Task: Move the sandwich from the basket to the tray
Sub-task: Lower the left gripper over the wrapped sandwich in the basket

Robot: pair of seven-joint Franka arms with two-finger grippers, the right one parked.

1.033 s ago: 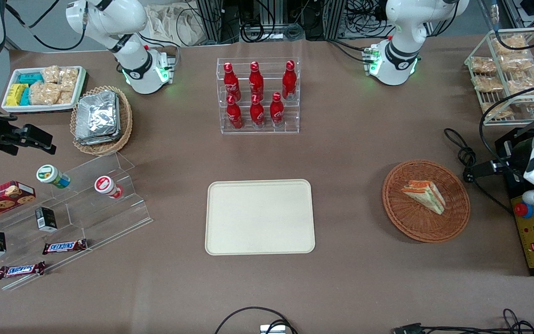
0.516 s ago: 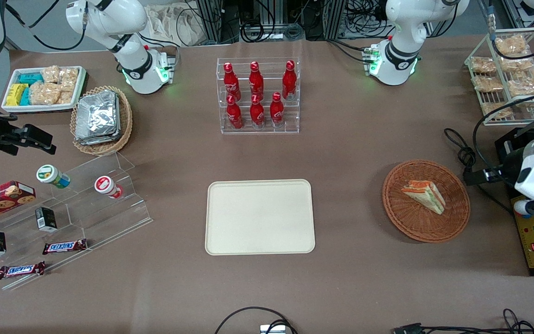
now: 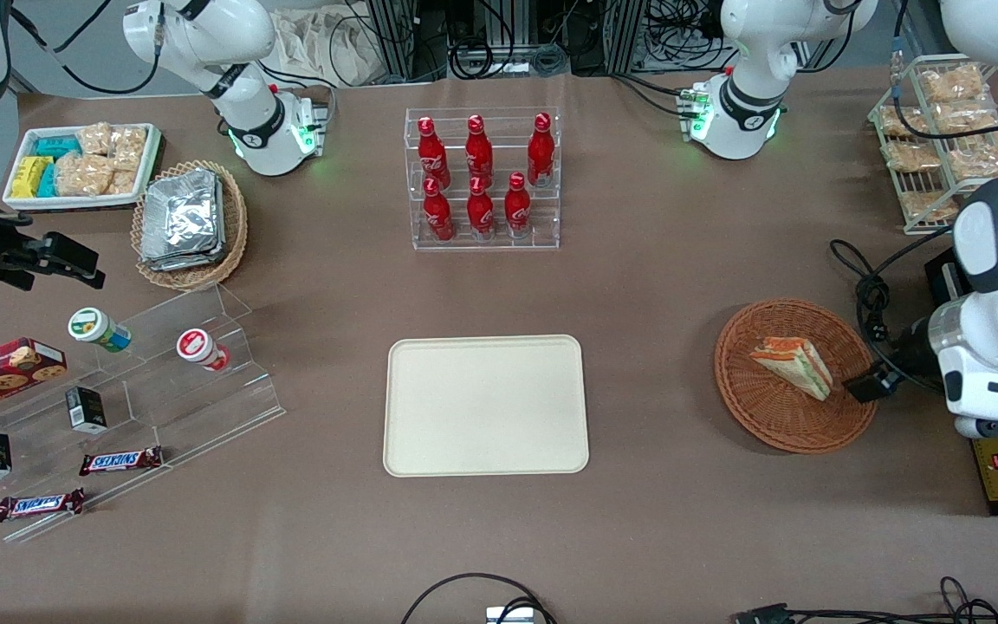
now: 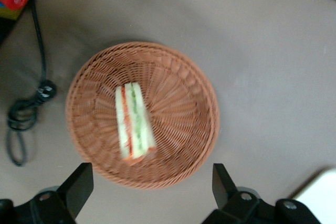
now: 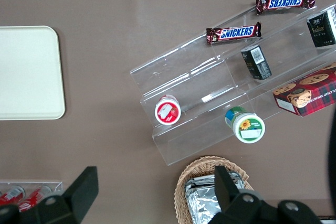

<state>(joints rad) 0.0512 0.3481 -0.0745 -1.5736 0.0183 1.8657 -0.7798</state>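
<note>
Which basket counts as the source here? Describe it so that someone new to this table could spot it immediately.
Start at the cream tray mid-table and look toward the working arm's end: the basket sits there, with the open tool hovering above it. It is round, shallow, reddish-brown wicker holding one sandwich; the other wicker basket, at the parked arm's end, is paler and holds a large foil packet.

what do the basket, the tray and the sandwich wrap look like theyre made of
Basket: woven wicker, matte reddish-brown; the weave rings show. Tray: likely smooth moulded plastic, cream, with rounded corners and a low rim. Sandwich: white bread with orange and green layers; its wrap cannot be made out. The open gripper hovers above the basket.
</note>
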